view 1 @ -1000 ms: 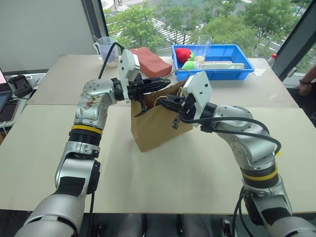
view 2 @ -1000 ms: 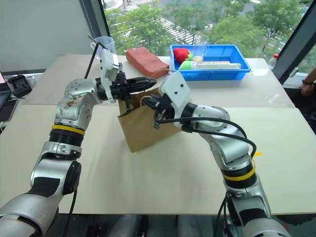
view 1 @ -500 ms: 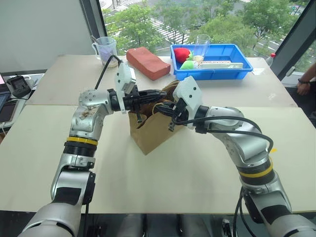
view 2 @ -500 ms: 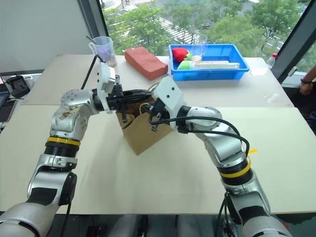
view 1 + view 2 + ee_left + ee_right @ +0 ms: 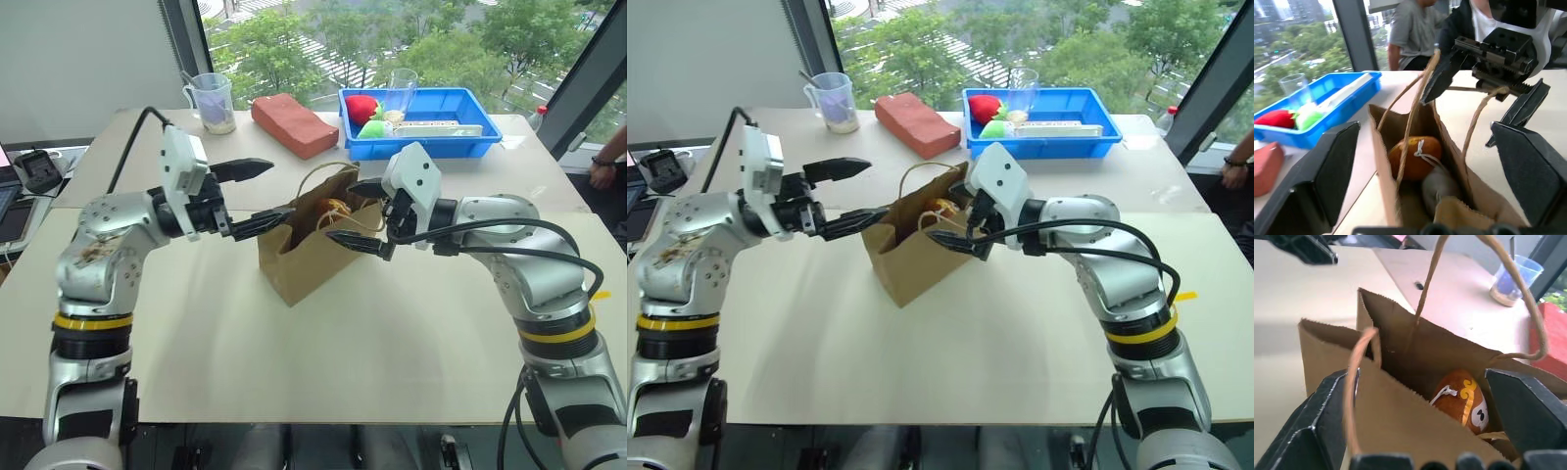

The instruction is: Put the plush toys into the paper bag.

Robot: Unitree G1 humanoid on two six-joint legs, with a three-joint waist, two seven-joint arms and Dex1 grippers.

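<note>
My left gripper (image 5: 253,196) and my right gripper (image 5: 359,215) were both closed at the mouth of the paper bag (image 5: 306,257) a second ago. Now both have their fingers wide apart and hold nothing. They have also pulled away, one to each side of the bag, the left one further than the right. The bag stands by itself on the table (image 5: 392,333), with its mouth open and its handles loose. I judge that I have let go of the bag and that the work of putting the toys in is finished or almost finished.

From my head I see only a small orange patch inside the mouth of the bag. My wrist cameras look straight into the bag and show more. The right wrist view shows the brown and orange toy (image 5: 1462,400) lying deep inside, with a small white tag on it. The left wrist view shows the same toy (image 5: 1414,156) and, just beside it, a pale soft shape (image 5: 1439,188) that I take for the white toy, but I cannot tell this for sure. The head views show what the wrist views cut off: the blue tray (image 5: 470,139) behind the bag with the red ball (image 5: 363,106) and the green plush (image 5: 373,128) in it, and the red block (image 5: 294,123) next to it.
</note>
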